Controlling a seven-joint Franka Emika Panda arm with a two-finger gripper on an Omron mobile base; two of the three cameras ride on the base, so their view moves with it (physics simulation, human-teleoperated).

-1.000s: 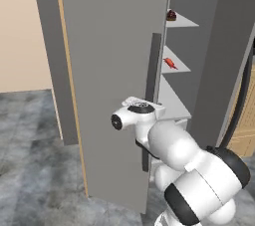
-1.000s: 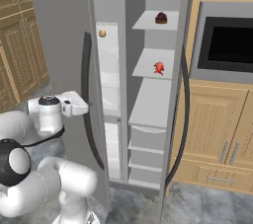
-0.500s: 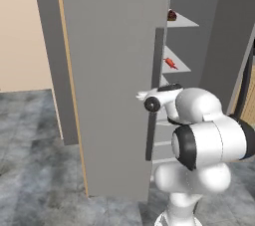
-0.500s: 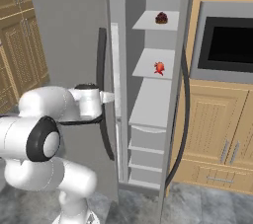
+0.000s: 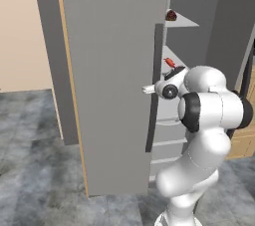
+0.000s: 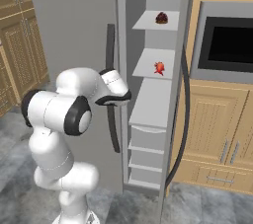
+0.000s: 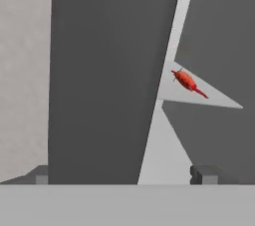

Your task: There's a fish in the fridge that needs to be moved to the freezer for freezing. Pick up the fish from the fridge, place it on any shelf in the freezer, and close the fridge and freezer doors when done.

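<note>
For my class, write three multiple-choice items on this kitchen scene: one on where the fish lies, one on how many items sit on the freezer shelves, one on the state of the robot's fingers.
1. Where does the fish lie?
A. On the floor
B. On a shelf in the freezer
C. Between the fingers

2. How many items sit on the freezer shelves?
A. Two
B. Four
C. None

3. In what state are the gripper fingers?
A. Shut on the fish
B. Shut on the door handle
C. Open and empty

Answers:
1 B: the red-orange fish rests on the second grey shelf down.
2 A: the fish, and a dark red-brown lump on the shelf above.
3 C: the hand view shows both finger tips wide apart with nothing between them.
</note>
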